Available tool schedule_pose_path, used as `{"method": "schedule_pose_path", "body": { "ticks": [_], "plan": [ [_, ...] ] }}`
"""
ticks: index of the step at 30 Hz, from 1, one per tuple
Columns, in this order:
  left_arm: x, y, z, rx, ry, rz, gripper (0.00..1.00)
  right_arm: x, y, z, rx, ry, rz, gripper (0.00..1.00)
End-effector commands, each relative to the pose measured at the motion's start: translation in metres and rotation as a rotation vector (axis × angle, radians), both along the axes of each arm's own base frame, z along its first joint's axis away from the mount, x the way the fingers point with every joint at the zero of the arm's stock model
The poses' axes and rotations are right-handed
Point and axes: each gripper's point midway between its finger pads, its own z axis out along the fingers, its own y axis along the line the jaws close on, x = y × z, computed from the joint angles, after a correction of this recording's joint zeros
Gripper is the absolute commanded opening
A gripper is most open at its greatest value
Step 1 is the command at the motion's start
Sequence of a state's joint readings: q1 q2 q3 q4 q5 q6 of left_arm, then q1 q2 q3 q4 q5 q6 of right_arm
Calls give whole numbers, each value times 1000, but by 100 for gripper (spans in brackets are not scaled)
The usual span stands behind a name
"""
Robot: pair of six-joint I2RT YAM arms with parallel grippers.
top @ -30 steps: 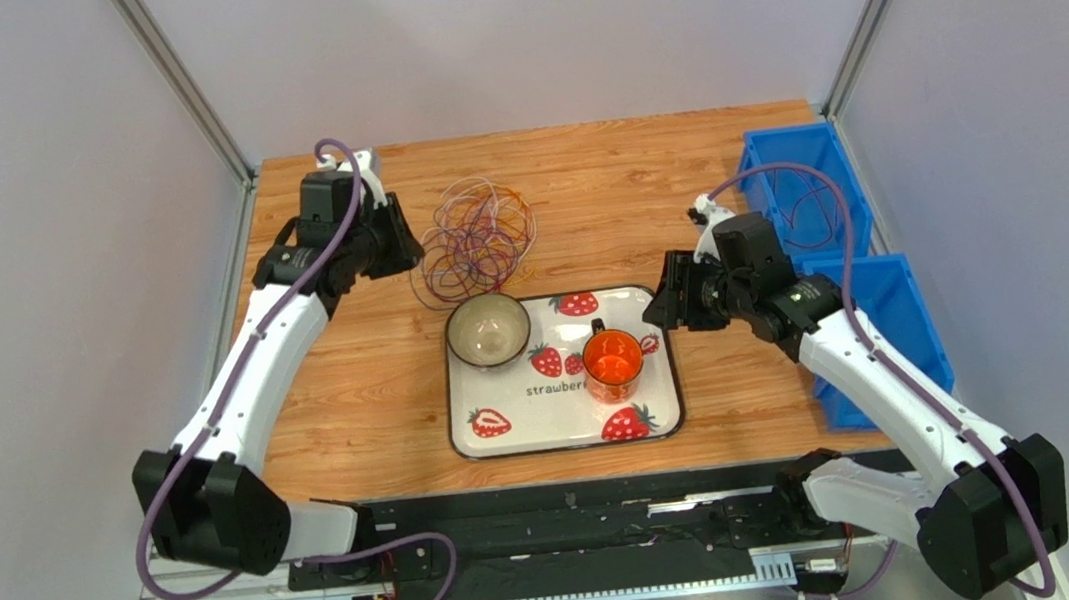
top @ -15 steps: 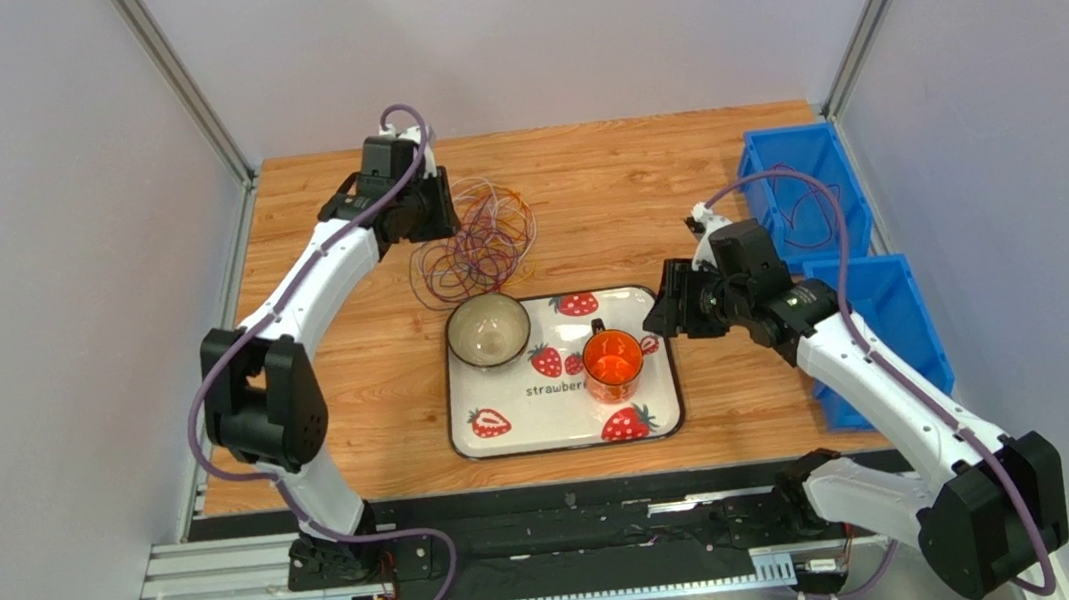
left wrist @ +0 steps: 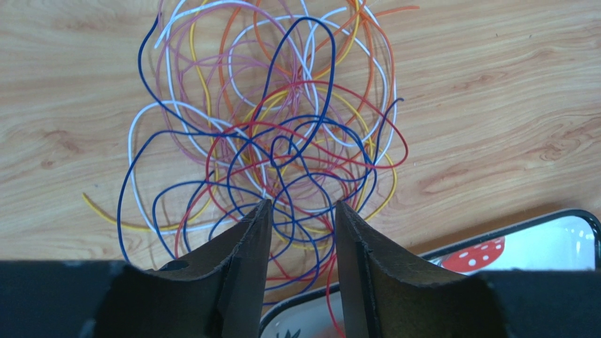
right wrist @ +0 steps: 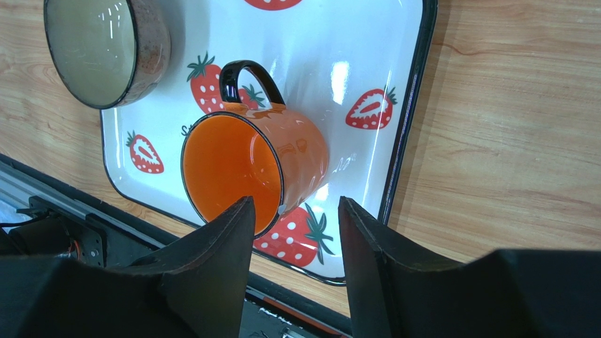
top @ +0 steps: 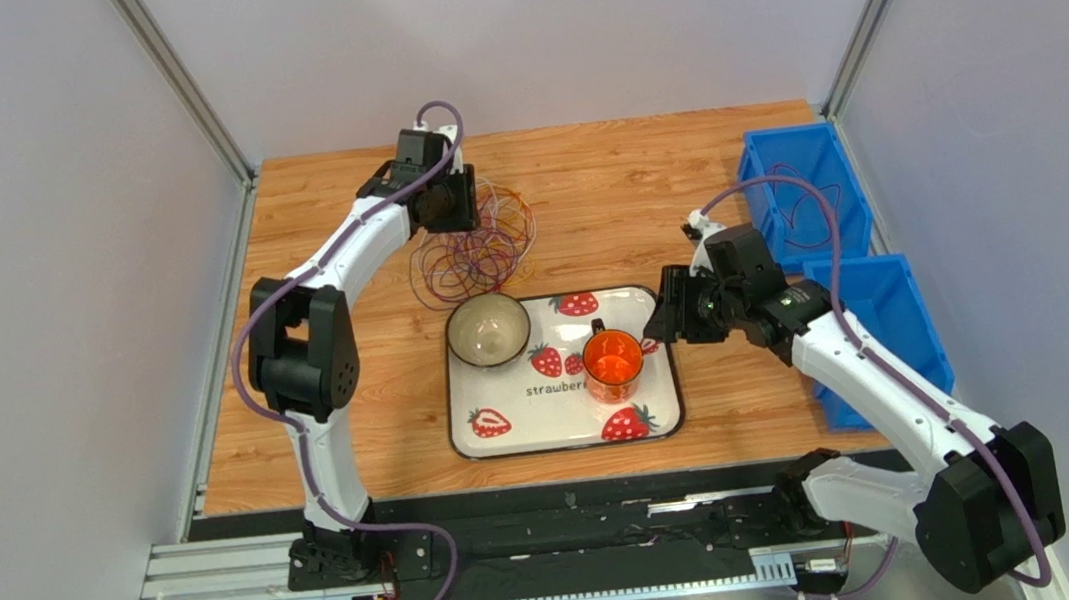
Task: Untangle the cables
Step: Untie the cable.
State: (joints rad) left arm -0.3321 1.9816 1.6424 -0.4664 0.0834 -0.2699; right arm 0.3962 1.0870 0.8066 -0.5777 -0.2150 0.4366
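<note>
Toward the far side of the table (top: 662, 172), just beyond the strawberry tray (top: 557, 418), the cables (left wrist: 282, 127) lie in one knotted heap. Blue, red, orange, yellow, white and pink loops cross through each other, and none of these is pulled free. As far as I can judge, the untangling has begun, as a strand already lies apart in the far blue bin. The left hand (left wrist: 302, 211) hangs right over the heap, its two fingers parted by a modest gap with wires showing between them. It grips nothing, and I can't tell whether the tips touch a strand. The right hand (right wrist: 296, 208) is well apart from the cables, over the tray's right edge beside the orange mug (right wrist: 268, 158), fingers likewise spread and empty.
</note>
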Motion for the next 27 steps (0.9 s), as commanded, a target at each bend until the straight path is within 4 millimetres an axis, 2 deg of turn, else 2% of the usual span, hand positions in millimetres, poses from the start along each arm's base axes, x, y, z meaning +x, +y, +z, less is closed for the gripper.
{"method": "schedule_pose_path", "body": {
  "ticks": [1,5,6,10,13,16,17,18,19,20,23,26,27],
  "plan": [
    [27,-7,14,26,-95,-33,48,12,7,16,18,-63,17,51],
    [36,-12,9,52,-113,-70,52,12,8,15,17,-59,21,51],
    [38,-12,2,62,-103,-71,53,12,8,14,15,-56,22,51],
    [48,-15,2,76,-118,-70,53,12,7,11,11,-50,23,51],
    [54,-16,0,80,-115,-72,48,12,7,10,8,-46,22,51],
    [58,-20,-5,87,-104,-84,37,12,8,12,11,-47,22,51],
    [59,-20,-10,91,-94,-85,25,12,8,12,10,-47,23,51],
    [60,-22,-8,86,-91,-90,19,12,7,12,9,-48,22,51],
    [60,-23,-8,84,-87,-91,1,12,7,13,8,-48,21,51],
    [58,-23,-10,87,-69,-93,0,12,6,13,8,-46,18,51],
    [56,-23,10,75,-80,-87,0,10,7,15,14,-48,19,51],
    [51,-21,60,50,-131,-67,0,9,8,21,21,-56,17,51],
    [52,-21,84,34,-171,-61,0,9,7,24,22,-59,15,51]
  ]
}}
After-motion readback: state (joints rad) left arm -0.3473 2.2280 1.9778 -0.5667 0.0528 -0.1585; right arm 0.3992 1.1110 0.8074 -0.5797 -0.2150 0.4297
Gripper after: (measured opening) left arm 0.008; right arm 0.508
